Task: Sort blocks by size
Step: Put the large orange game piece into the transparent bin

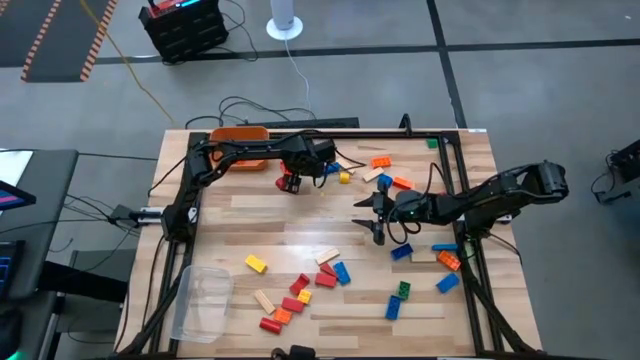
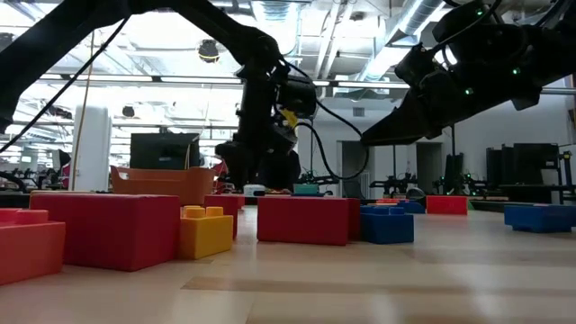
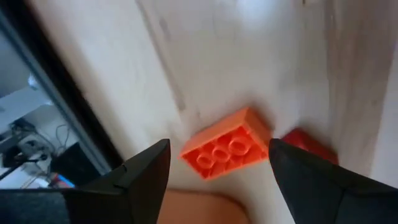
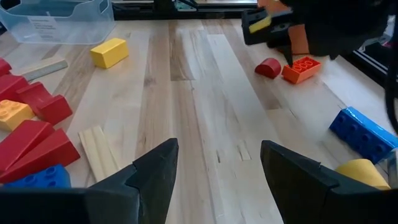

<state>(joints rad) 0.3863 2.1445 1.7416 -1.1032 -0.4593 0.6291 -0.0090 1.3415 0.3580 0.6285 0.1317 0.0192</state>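
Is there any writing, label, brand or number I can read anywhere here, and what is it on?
No text can be read in these pictures.
Clear plastic tub: a white label on its wall carries lines of print, too small and blurred to read.
Blocks, such as the orange block: studs only, no legible lettering.
Monitors in the room behind the table, low view: nothing legible.

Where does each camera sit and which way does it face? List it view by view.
High view: overhead, looking straight down on the table; the left arm and right arm both show.
Low view: at tabletop height, looking level past a red brick into the room; arms enter from above.
Left wrist view: on the left wrist, looking down at an orange brick between its open fingers.
Right wrist view: on the right wrist, looking along the table past its open fingers.
Shared: both wrist views show that orange brick.
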